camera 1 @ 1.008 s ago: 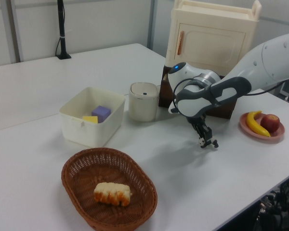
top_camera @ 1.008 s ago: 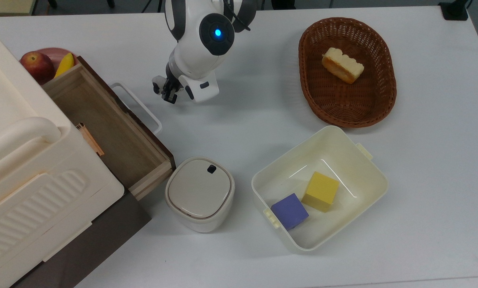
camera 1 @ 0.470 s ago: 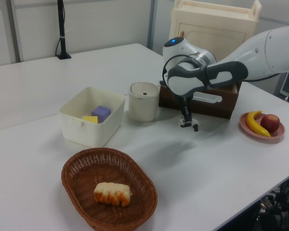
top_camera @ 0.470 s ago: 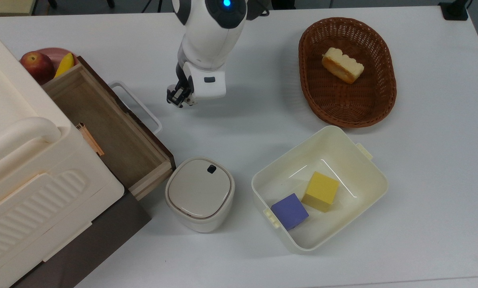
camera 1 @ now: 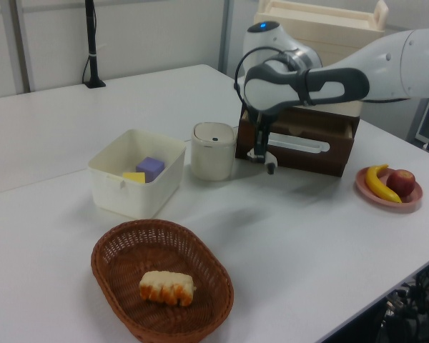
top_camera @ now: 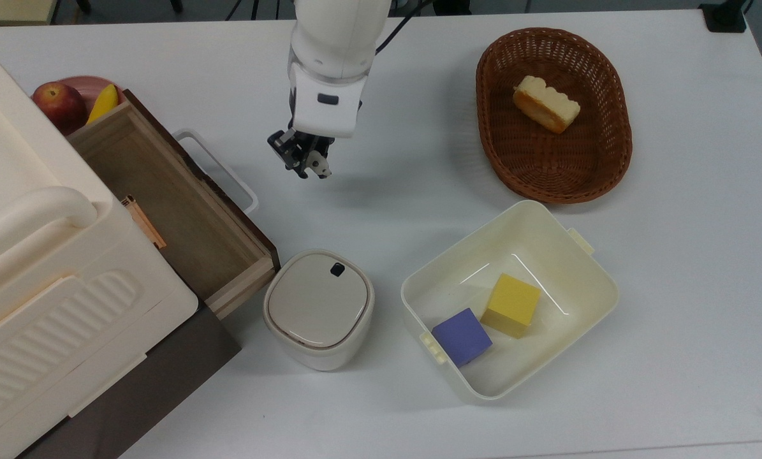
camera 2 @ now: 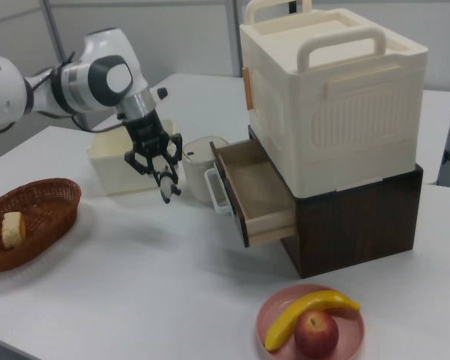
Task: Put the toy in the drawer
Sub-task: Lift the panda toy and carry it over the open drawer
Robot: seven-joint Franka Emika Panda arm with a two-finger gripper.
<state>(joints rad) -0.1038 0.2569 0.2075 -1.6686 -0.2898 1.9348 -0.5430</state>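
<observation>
A drawer (top_camera: 183,210) stands pulled open at the left edge of the white table (top_camera: 674,255) in the top view, its wooden floor bare, beneath a cream carry-case (top_camera: 43,268) on a dark brown cabinet (camera 2: 360,225); a pink plate (camera 2: 311,326) with an apple (top_camera: 58,105) and a banana (top_camera: 103,102) sits at the table's far-left corner behind it. Just right of the drawer's white loop handle (top_camera: 218,169), the robot arm's gripper (top_camera: 304,159) hangs above the tabletop, its fingers drawn close around a tiny black-and-white toy (top_camera: 319,167), clear of the drawer. Nearer the front edge stands a small lidded pot (top_camera: 319,309), then a cream bin (top_camera: 578,255) holding a purple cube (top_camera: 461,336) and a yellow cube (top_camera: 511,305). Toward the back right a wicker basket (top_camera: 604,159) holds a piece of cake (top_camera: 545,103).
</observation>
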